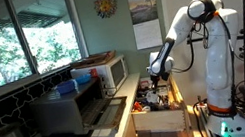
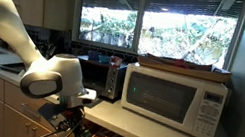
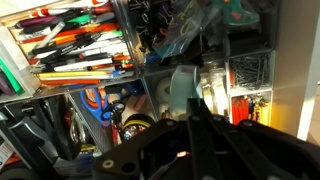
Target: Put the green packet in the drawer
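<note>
My gripper hangs over the open light-wood drawer; I cannot tell its grip. Next: lower, release the green packet.

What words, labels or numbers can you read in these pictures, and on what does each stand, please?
No text can be read in any view.
On the poster: print too small to read.
On the microwave: panel markings blurred.
In the drawer: any labels on the contents are blurred.
</note>
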